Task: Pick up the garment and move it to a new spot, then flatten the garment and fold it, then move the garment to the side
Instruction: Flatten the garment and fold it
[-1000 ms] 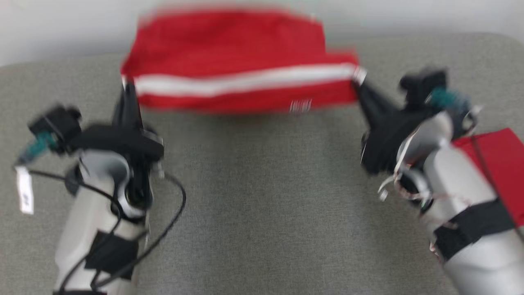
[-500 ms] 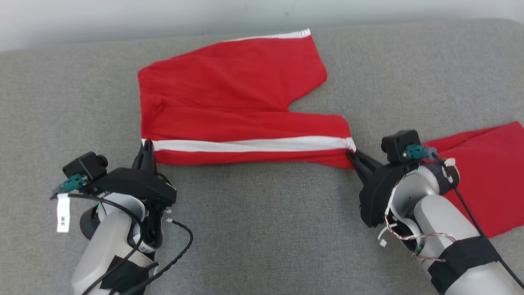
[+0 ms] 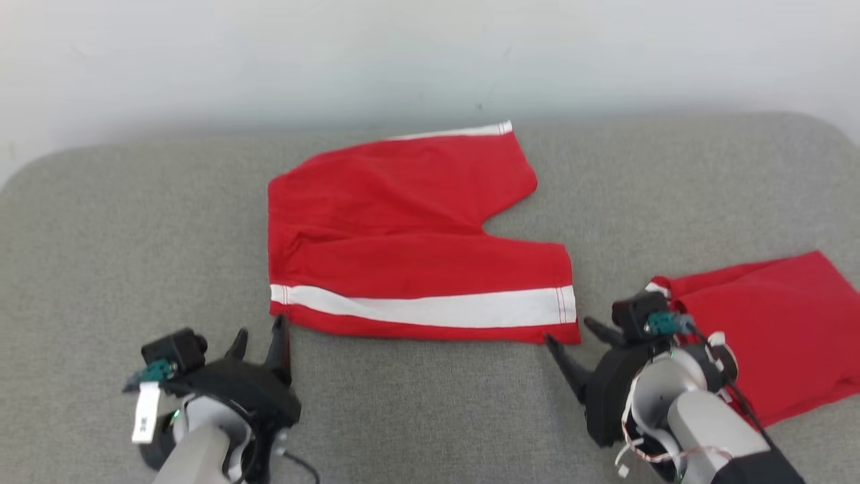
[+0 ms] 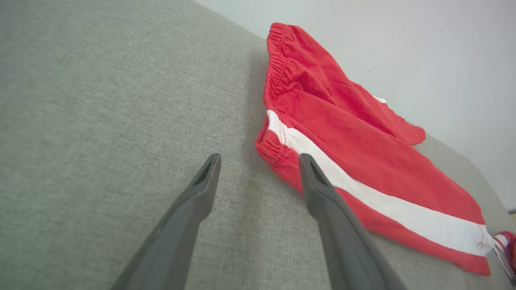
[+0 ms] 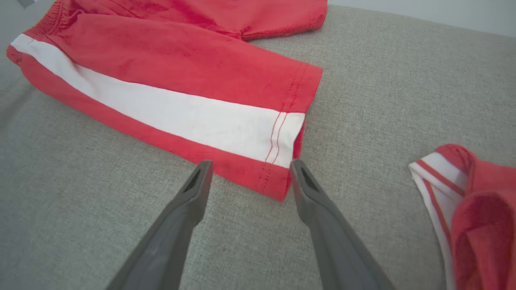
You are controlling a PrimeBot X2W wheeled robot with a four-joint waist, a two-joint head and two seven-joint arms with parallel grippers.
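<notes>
The garment [image 3: 410, 249] is a pair of red shorts with a white side stripe, lying spread flat on the grey cushioned surface [image 3: 101, 235]. My left gripper [image 3: 259, 329] stands open just in front of the waistband corner, touching nothing. In the left wrist view the fingers of that gripper [image 4: 260, 157] straddle bare cloth surface beside the elastic waistband of the garment [image 4: 363, 161]. My right gripper [image 3: 568, 331] is open just short of the leg hem corner. The right wrist view shows the same gripper [image 5: 250, 163] empty, with the garment's [image 5: 181, 80] striped hem right ahead.
A second red garment [image 3: 772, 323] with white trim lies at the right, partly under my right forearm, and it also appears as a red garment [image 5: 483, 193] in the right wrist view. A pale wall [image 3: 430, 54] runs behind the surface's far edge.
Both grippers have opened and let go of the garment's near corners, then drawn back a little. The garment now lies flat. The head camera has shifted as well.
</notes>
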